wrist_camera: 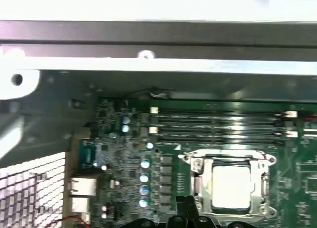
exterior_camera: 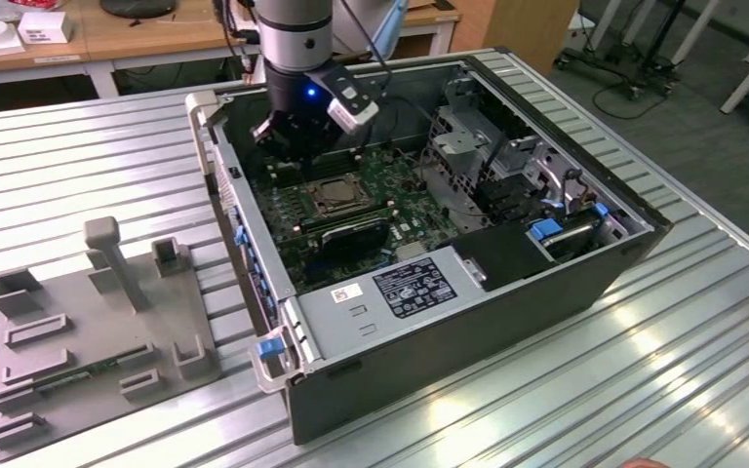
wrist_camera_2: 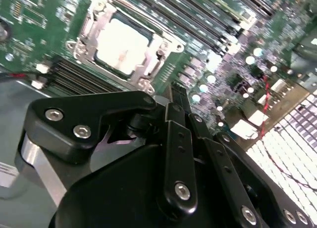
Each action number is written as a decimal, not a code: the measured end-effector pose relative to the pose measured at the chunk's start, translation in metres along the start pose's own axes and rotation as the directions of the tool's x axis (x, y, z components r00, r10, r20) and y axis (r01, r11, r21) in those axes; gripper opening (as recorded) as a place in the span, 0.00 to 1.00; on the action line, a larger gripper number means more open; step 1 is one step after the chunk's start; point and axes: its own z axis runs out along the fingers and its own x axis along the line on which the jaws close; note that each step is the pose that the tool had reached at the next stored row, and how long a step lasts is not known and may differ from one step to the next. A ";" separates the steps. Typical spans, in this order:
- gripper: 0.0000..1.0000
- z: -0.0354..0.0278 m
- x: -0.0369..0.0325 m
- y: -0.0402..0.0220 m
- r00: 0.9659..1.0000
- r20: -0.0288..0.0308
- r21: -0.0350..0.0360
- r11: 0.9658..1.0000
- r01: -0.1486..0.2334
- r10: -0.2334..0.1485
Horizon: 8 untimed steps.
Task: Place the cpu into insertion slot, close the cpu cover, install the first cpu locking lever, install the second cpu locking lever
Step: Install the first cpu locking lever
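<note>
Inside open computer case on table, hand hovering close above green motherboard, just beside insertion slot. Cpu sitting in slot, pale face showing through window of cpu cover, which is lying flat over it. Hand opening: fully shut.

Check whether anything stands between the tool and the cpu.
Nothing visible does. In the first wrist view open space lies between the tool and the cpu, whose face shows bare through the window of the cpu cover.
</note>
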 end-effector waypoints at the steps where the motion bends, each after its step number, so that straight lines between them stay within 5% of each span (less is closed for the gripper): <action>1: 0.10 -0.0001 0.0022 0.0001 1.000 0.000 0.000 1.000 0.000 0.000; 8: 0.10 -0.0005 0.0094 0.0002 1.000 0.005 0.000 1.000 0.000 0.000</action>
